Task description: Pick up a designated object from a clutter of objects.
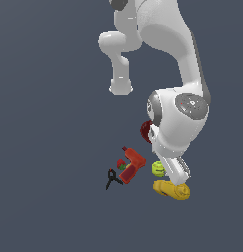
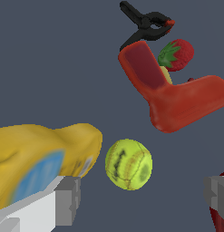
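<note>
The designated object, a small yellow-green ball (image 2: 129, 164), lies on the floor between the yellow bottle (image 2: 41, 167) and the red power drill (image 2: 177, 99). My gripper (image 2: 143, 195) is open, low over the ball. Its grey fingertips (image 2: 68, 199) stand wide apart on either side of the ball and do not touch it. One finger is close against the bottle's blue label. In the exterior view the ball (image 1: 158, 169) shows just to the left of my hand, with the bottle (image 1: 171, 189) below it.
The clutter of objects spreads around: a black spring clamp and a strawberry (image 2: 179, 54) lie beyond the drill. A dark red bowl (image 1: 146, 130) sits partly behind my wrist, and its rim (image 2: 221, 210) is beside my other finger.
</note>
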Controlling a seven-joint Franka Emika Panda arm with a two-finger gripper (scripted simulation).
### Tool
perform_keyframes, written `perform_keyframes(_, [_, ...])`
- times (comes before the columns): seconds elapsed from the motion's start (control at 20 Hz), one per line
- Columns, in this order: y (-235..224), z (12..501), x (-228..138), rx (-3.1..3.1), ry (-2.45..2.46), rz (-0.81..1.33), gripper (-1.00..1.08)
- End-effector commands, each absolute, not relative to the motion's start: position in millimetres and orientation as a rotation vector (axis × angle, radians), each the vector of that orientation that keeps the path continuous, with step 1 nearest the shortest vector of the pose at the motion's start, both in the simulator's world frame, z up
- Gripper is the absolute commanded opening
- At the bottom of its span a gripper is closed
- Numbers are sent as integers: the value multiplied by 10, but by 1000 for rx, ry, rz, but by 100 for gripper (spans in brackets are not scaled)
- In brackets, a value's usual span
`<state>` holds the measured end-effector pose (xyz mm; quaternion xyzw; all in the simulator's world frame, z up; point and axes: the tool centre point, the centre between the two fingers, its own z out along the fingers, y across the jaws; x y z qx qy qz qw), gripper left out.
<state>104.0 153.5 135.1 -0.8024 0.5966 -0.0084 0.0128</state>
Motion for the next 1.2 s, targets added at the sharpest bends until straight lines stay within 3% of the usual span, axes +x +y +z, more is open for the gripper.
perform_keyframes(0.0, [1594,1117,959,-2481,1924,3,100])
perform_keyframes(1.15, [1732,683,962,-2380,2051,0,100])
